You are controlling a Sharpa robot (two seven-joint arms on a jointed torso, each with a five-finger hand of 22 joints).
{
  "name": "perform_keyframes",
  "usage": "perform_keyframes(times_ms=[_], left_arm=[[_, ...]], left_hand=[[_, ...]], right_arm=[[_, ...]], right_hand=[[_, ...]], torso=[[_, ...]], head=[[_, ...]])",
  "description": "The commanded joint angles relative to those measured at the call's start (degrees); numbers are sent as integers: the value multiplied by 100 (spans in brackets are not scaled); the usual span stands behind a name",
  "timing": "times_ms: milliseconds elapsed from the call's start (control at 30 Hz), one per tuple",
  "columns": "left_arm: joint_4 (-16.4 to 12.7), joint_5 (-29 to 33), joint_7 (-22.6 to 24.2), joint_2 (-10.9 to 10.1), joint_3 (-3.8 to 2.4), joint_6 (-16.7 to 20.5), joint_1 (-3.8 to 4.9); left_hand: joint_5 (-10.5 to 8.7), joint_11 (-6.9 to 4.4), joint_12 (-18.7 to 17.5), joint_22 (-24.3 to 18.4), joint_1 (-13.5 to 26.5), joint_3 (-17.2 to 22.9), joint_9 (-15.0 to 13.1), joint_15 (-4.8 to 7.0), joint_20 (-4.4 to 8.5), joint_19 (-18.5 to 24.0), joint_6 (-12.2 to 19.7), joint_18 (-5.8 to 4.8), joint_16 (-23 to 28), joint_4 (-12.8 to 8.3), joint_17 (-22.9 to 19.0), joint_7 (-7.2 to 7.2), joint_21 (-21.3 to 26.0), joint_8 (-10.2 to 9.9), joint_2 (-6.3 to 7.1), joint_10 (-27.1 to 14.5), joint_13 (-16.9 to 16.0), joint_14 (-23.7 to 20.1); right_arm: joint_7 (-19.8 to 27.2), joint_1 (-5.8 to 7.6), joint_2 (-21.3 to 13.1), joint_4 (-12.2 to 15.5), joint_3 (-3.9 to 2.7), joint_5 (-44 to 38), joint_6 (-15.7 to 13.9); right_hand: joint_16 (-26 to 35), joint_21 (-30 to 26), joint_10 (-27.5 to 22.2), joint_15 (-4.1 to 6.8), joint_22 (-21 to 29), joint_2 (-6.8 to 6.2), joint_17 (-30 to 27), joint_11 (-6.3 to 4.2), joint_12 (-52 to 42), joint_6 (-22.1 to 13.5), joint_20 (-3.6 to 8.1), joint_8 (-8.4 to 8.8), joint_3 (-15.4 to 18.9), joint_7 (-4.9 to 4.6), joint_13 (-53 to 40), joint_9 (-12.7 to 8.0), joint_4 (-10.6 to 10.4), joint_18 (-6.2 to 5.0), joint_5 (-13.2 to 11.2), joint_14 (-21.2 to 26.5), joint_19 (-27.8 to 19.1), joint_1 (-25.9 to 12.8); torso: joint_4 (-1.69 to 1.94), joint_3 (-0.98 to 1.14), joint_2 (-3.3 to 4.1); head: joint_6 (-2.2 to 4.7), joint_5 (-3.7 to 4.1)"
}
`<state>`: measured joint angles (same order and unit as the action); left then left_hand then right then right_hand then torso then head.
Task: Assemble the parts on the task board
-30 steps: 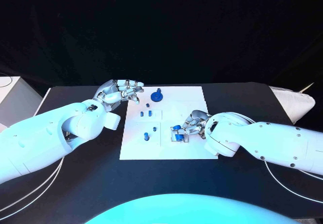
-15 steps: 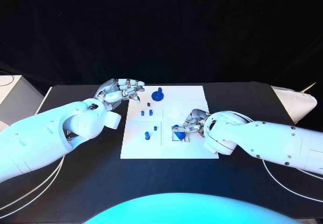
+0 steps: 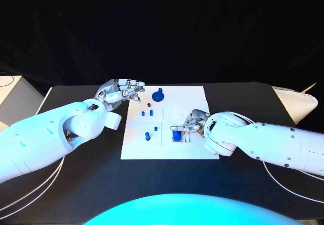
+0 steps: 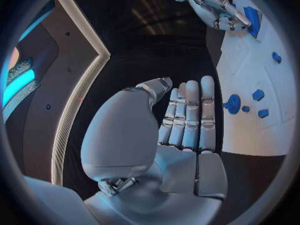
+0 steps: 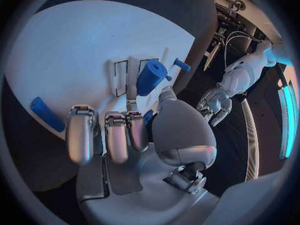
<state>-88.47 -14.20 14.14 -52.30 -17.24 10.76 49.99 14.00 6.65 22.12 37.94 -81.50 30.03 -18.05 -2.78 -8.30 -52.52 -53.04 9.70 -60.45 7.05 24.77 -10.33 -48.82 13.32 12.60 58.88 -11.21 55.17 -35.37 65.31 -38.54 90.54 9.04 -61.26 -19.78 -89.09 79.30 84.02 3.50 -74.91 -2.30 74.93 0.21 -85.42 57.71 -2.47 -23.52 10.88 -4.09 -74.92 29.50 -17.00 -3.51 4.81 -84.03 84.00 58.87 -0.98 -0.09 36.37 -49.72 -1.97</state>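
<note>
The white task board [image 3: 192, 101] lies mid-table. Near its front right stands a white fixture holding a blue cylinder [image 3: 177, 134] [image 5: 151, 77]. My right hand [image 3: 194, 123] [image 5: 134, 130] is over it: the thumb and one finger reach out by the cylinder, and the other fingers curl beside it. My left hand [image 3: 123, 91] [image 4: 187, 120] hovers over the board's far left edge, fingers straight and holding nothing. A round blue part with a knob [image 3: 157, 96] [image 4: 232, 104] stands close to it. Small blue pieces [image 3: 149, 113] and a blue peg [image 3: 147, 136] dot the board's left half.
A white box [image 3: 13, 101] stands off the table's left end and a pale object [image 3: 293, 104] at its right end. White cables [image 3: 40, 185] hang by the left arm. Black table [image 3: 169, 180] lies bare in front of the board. A blue bar [image 5: 47, 114] lies on the board by my right hand.
Under my right hand the blue cylinder has turned from tilted to lying straight in the fixture. The left hand has stayed where it was.
</note>
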Motion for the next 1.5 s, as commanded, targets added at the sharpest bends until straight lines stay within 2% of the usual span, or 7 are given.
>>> perform_keyframes(times_ms=[33,300,433,533,800,1067,1500], left_arm=[[-13,-12,30,5,-4,-82,1],[-13,-12,31,-7,-4,-80,1],[-14,-12,31,-11,-4,-82,0],[-14,-12,30,-14,-4,-81,0],[-11,-13,23,-21,-4,-84,-2],[-11,-13,14,-20,-3,-88,-4],[-16,-13,1,-26,-3,-77,-5]], left_hand=[[2,10,32,-9,2,-11,7,-14,-7,-52,32,83,37,45,8,-27,27,36,-75,-41,-7,3],[2,10,32,-9,2,-11,7,-14,-7,-52,32,83,37,45,8,-27,27,36,-75,-41,-7,3],[2,10,32,-9,2,-11,7,-14,-7,-52,32,83,37,45,8,-27,27,36,-75,-41,-7,3],[2,10,32,-9,2,-11,7,-14,-7,-52,32,83,37,45,8,-27,27,36,-75,-41,-7,3],[2,10,36,-14,1,-10,10,-14,-8,-57,34,83,37,56,10,-27,36,40,-84,-43,-8,4],[2,10,36,-14,1,-10,10,-14,-8,-57,34,83,37,56,10,-27,36,40,-84,-43,-8,4],[4,14,40,-24,12,-13,19,-16,-10,-65,58,83,38,82,12,-36,50,36,-93,-49,-8,5]], right_arm=[[85,-17,-53,82,5,-70,92],[210,-21,-372,402,2,-158,91],[487,-17,-558,552,-4,-154,222],[703,-15,-662,625,-5,-118,297],[1104,-14,-929,837,-18,-70,304],[1063,-19,-885,808,-20,-48,364],[534,-101,-596,607,-16,-376,264]], right_hand=[[-17,-31,302,47,-672,-84,1335,-35,29,-36,45,-47,-99,-5,-1158,9,-5,91,-114,-560,288,-177],[-23,-13,311,50,-693,-21,1349,-40,19,-36,47,-66,-217,-1,-1169,15,8,96,-118,-563,296,-183],[-31,-1,327,56,-714,31,1370,-45,2,-48,53,-87,-286,4,-1189,18,33,100,127,-568,303,288],[-47,38,352,72,-755,-51,1407,-67,-35,0,67,-166,-323,32,-1221,43,50,109,169,-576,316,894],[-82,150,425,105,-850,-74,1487,-108,-151,74,94,-293,-354,80,-1305,78,51,135,103,-593,351,1369],[-87,170,432,122,-873,-49,1497,-126,-160,98,111,-350,-450,98,-1313,86,35,140,-120,-595,357,1535],[-79,174,443,166,-892,174,1481,-181,-167,107,146,-418,-691,160,-1323,69,73,142,105,-592,362,1814]], torso=[[-1,2,3],[-8,0,0],[-6,2,1],[-5,6,3],[-6,2,1],[-8,4,5],[6,-8,5]], head=[[-2,-11],[-10,-42],[-8,-49],[-12,-59],[-4,-57],[-19,-42],[-28,-45]])
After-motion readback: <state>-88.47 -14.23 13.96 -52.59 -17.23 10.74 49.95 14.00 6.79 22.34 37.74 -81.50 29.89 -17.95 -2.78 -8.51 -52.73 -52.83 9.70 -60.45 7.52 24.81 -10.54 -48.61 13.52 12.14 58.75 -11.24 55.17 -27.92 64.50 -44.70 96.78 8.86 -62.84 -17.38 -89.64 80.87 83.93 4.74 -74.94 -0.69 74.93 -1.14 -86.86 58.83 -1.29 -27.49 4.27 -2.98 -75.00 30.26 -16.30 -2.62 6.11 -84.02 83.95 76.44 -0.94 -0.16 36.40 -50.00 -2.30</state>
